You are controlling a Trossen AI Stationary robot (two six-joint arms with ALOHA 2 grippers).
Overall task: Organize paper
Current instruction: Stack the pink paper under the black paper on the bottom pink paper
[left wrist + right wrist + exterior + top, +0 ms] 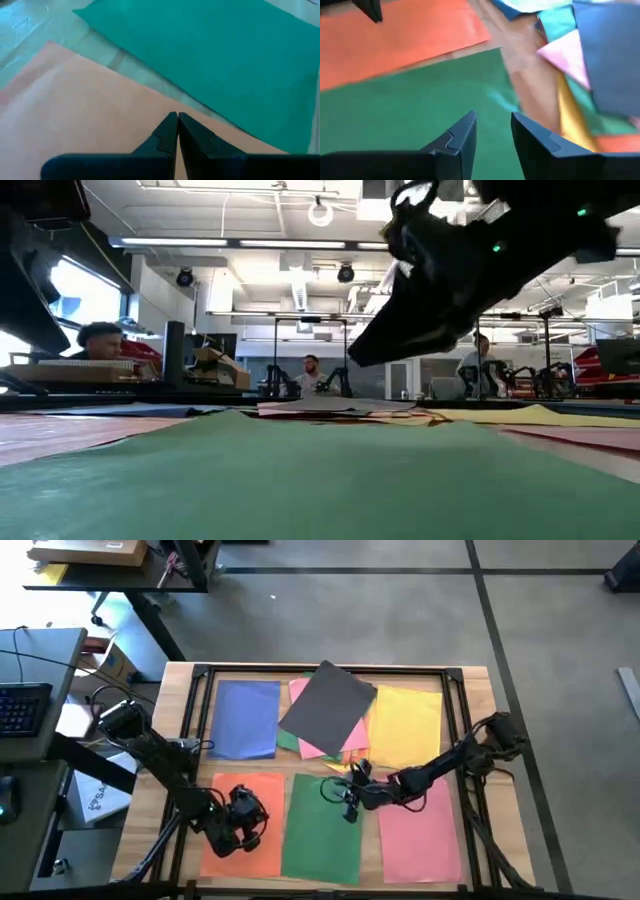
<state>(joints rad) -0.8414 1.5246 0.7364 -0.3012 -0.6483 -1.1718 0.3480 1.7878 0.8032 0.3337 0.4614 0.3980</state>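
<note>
The room is bright and evenly lit from overhead: strip lights and a ring lamp [320, 212] glow on the ceiling, and a window [75, 300] at one side blows out white. From above, the table [175, 740] shows soft, faint shadows under the arms. At table height, the green sheet [320, 480] nearest the lens is a smooth out-of-focus smear, and the arm overhead is a dark silhouette against the lights. The right wrist picture is streaked with motion blur; the left wrist picture has a cool, washed tint.
</note>
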